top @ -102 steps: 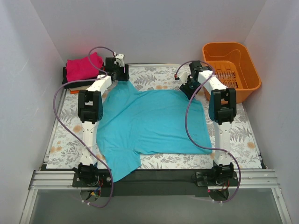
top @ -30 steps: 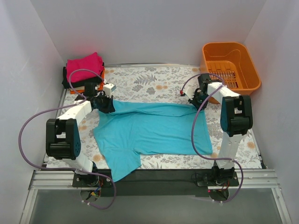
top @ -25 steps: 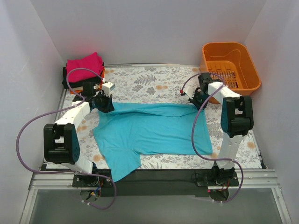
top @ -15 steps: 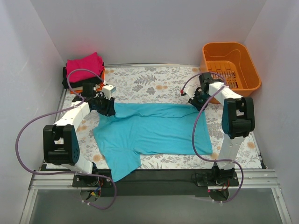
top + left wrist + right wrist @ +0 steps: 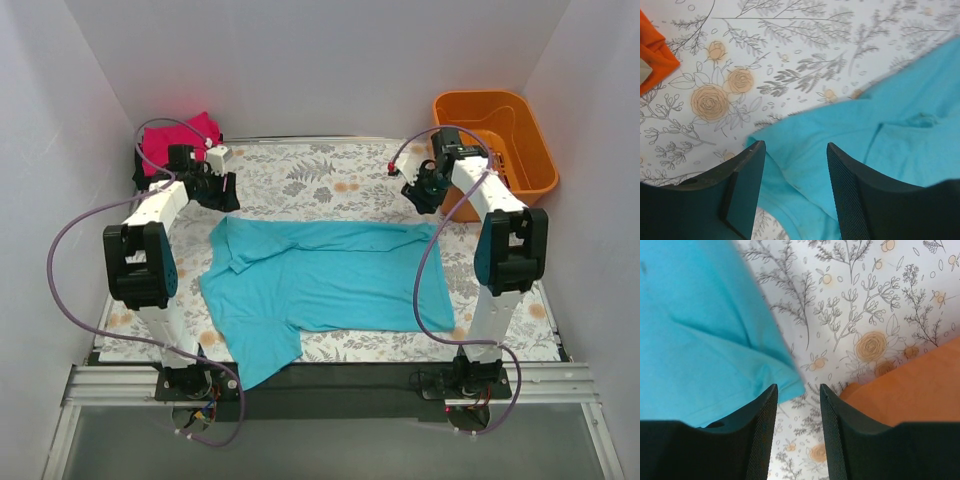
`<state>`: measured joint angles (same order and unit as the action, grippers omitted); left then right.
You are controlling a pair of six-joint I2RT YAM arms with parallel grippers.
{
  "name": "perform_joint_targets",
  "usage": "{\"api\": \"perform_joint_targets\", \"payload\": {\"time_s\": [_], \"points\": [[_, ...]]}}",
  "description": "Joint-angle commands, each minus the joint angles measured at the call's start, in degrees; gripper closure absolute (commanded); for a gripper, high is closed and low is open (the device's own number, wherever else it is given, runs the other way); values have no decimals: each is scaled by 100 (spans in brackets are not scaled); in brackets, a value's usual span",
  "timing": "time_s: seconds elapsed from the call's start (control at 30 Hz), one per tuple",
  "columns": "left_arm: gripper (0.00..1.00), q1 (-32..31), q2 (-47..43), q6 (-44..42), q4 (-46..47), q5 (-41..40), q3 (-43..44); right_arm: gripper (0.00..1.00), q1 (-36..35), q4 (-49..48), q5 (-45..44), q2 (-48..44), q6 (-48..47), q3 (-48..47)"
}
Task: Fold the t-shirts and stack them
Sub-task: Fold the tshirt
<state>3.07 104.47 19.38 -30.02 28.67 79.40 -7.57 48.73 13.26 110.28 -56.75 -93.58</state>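
Tight room: white walls (image 5: 320, 60) box in the desk (image 5: 330, 175) on three sides, so a wide swing risks clipping a wall with an elbow. The desk has a flat floral-print cover that looks smooth, so my guess is cloth slides rather than creases if you drag it. The teal t-shirt (image 5: 320, 280) lies mid-desk. Its far part looks doubled over toward you, with a sleeve flap (image 5: 235, 252) at the far-left corner. One sleeve (image 5: 262, 360) hangs off the near edge onto the black rail (image 5: 350, 378). Pull there and the shirt could slip off or the fold could skew. The orange basket (image 5: 497, 140) sits far right, just beside the right arm (image 5: 505, 240), so it's easy to bump. The folded stack is far left, magenta t-shirt (image 5: 200, 128) on top, and an orange t-shirt (image 5: 655, 55) shows at the edge of the left wrist view. A purple cable (image 5: 160, 125) loops over the stack and could snag it. The left tool (image 5: 795, 150) and right tool (image 5: 797, 390) hover near the shirt's far corners, fingers spread, nothing pinched.
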Motion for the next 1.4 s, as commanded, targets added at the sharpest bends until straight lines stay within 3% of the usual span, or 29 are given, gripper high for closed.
{"api": "perform_joint_targets", "payload": {"time_s": [0.0, 0.13, 0.4, 0.57, 0.67, 0.77, 0.93, 1.07, 1.17, 1.2, 1.23, 1.27, 1.3, 1.37], "points": [[50, -35, 529, 215, -13, -466, 391, 61, -7, 321, -103, 616, 261, -354], [50, -35, 715, 312, 93, -423, 445, 47, -25, 347, -105, 924, 340, -485], [50, -35, 742, 409, 180, -353, 331, 46, -16, 321, -271, 1171, 323, -433], [50, -35, 760, 392, 190, -423, 296, 53, -16, 348, -201, 1005, 314, -424], [51, -35, 760, 374, 190, -432, 296, 64, -25, 348, -209, 742, 200, -301], [51, -35, 751, 365, 190, -406, 296, 69, -16, 374, -218, 618, 173, -266], [51, -43, 733, 365, 190, -397, 261, 71, -7, 471, -306, 565, 112, -310], [51, -35, 768, 356, 198, -414, 287, 93, 10, 523, -368, 591, 33, -310], [51, -35, 803, 356, 198, -423, 305, 99, 28, 602, -350, 583, -2, -266], [51, -35, 803, 356, 190, -423, 313, 98, 28, 594, -359, 582, -11, -257], [51, -35, 803, 356, 190, -406, 305, 89, 19, 602, -368, 600, 15, -266], [51, -35, 803, 348, 198, -414, 313, 63, 28, 594, -376, 609, 24, -301], [51, -35, 803, 348, 190, -414, 313, 55, 28, 602, -394, 626, 41, -327], [51, -35, 795, 348, 181, -423, 322, 50, 37, 602, -403, 749, 103, -415]]}}
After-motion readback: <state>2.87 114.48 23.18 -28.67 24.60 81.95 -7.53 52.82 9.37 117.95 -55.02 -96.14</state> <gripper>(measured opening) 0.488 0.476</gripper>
